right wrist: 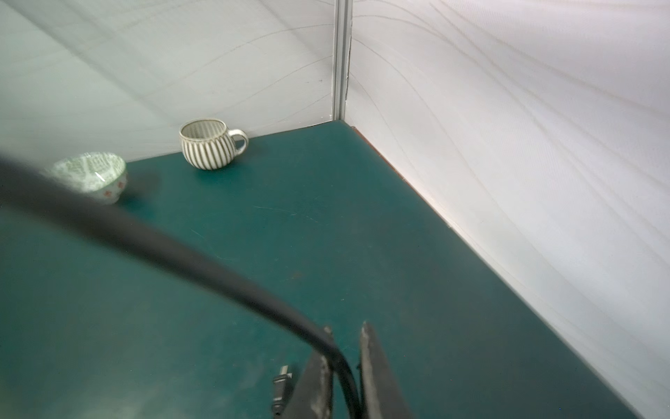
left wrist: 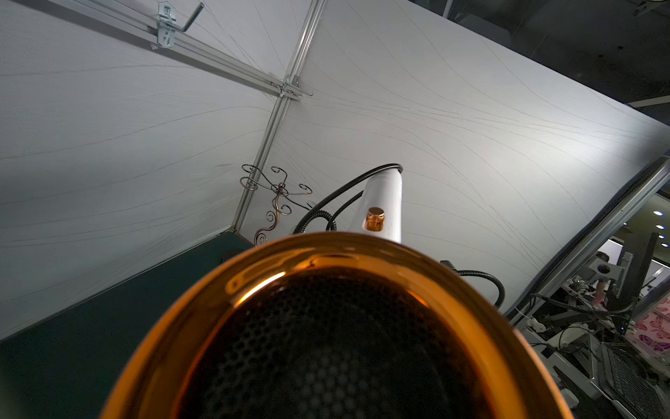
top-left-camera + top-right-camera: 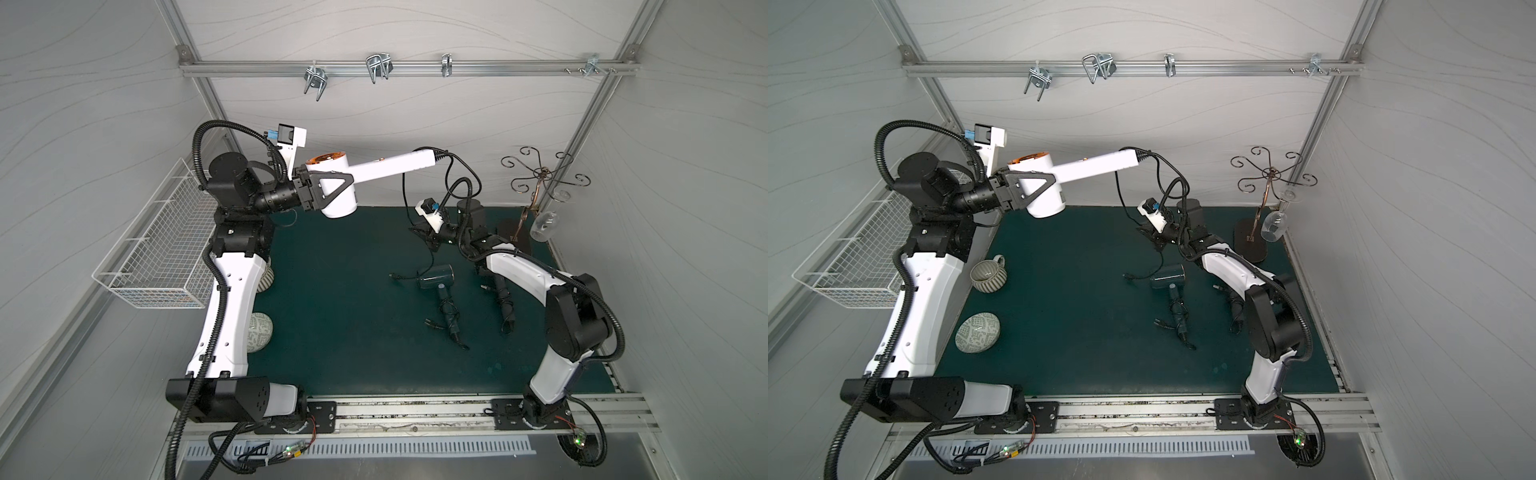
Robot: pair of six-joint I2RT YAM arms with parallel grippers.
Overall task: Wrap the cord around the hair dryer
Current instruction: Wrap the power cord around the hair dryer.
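Observation:
A white hair dryer with a copper-rimmed barrel is held up over the mat's back left corner. My left gripper is shut on its barrel, with the handle pointing right. The black cord leaves the handle's end, loops, and drops to my right gripper. In the right wrist view the right gripper is shut on the cord, which lies between its jaws. The cord runs on down to its plug, which lies on the green mat.
A small teal hair dryer with its cord wound on the handle and a dark corded tool lie at mid-right. A striped mug and patterned bowl sit left. A wire basket hangs on the left wall; a glass rack stands back right.

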